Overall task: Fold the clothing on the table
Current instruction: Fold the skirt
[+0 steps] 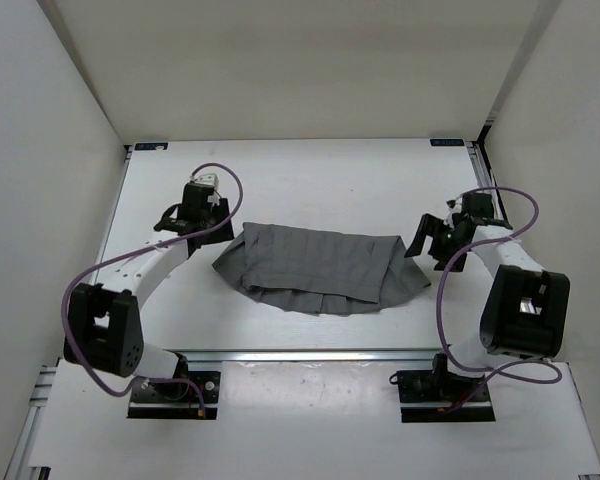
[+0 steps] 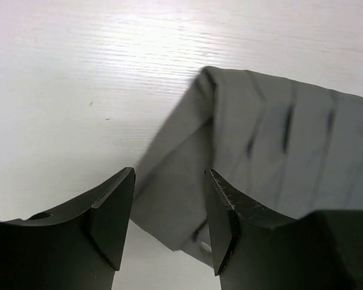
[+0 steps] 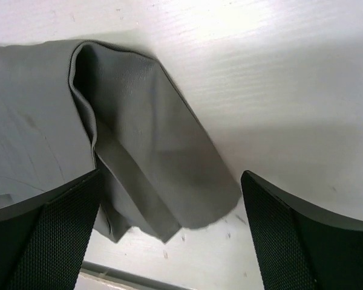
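The dark grey pleated clothing [image 1: 320, 268] lies folded over on the white table [image 1: 310, 180], a wide band across the middle. My left gripper [image 1: 216, 226] hovers at its left end, jaws open. In the left wrist view that gripper [image 2: 169, 175] stands apart above a folded corner of the clothing [image 2: 278, 139], pinching nothing. My right gripper [image 1: 426, 240] is at the clothing's right end. In the right wrist view it [image 3: 171, 178] is wide open over a doubled flap of the clothing [image 3: 145, 133] that rests on the table, with no cloth between the pads.
A metal rail [image 1: 310, 355] runs along the table's near edge, another rail [image 1: 477, 170] along its right side. White walls [image 1: 40, 150] close in the left, right and back. Black fittings sit at the far corners. Purple cables [image 1: 80, 290] loop off both arms.
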{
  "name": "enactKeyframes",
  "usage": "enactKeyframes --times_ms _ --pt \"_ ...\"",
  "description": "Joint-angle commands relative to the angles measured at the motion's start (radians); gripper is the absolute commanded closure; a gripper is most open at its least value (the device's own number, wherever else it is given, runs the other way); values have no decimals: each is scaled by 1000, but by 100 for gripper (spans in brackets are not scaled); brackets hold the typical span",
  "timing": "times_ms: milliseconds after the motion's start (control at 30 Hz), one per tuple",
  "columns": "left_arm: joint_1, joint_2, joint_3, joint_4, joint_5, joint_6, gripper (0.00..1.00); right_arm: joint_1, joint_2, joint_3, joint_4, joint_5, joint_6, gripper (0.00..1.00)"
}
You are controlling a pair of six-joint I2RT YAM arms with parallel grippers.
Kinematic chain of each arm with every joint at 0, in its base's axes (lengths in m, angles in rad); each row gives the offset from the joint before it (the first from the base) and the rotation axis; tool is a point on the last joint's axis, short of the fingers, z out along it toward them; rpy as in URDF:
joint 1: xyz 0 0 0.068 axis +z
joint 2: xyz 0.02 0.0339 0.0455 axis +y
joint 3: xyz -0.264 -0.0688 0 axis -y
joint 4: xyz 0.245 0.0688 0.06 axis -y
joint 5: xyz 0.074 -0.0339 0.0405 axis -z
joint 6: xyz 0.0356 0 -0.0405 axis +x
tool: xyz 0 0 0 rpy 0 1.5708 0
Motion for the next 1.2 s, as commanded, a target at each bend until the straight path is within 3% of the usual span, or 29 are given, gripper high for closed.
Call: enactKeyframes --times_ms 0,200,367,633,700,733,833,867,967,1167 --pt "51 29 -25 88 -17 -13 40 -41 34 -40 161 -129 25 2" --pt "99 103 -69 173 1 -38 41 -71 101 -89 278 -316 56 4" --pt "62 184 -123 213 61 -67 42 -44 178 -126 359 -471 96 9" --pt "-39 198 -212 254 135 -130 44 151 212 -138 338 -479 87 23" --pt "-77 175 -233 260 136 -145 43 215 197 -146 330 -445 88 30" --pt "-98 157 -244 270 144 -151 43 238 189 -149 320 -435 93 41" --pt "-132 128 -267 277 152 -182 44 286 143 -161 306 -390 119 95" --pt "-149 123 -264 273 158 -185 43 281 119 -173 304 -372 143 100" --pt "-189 92 -284 268 170 -194 44 217 45 -189 306 -347 146 100" --pt "-272 -7 -360 280 173 -254 45 75 -15 -66 109 -178 19 99"
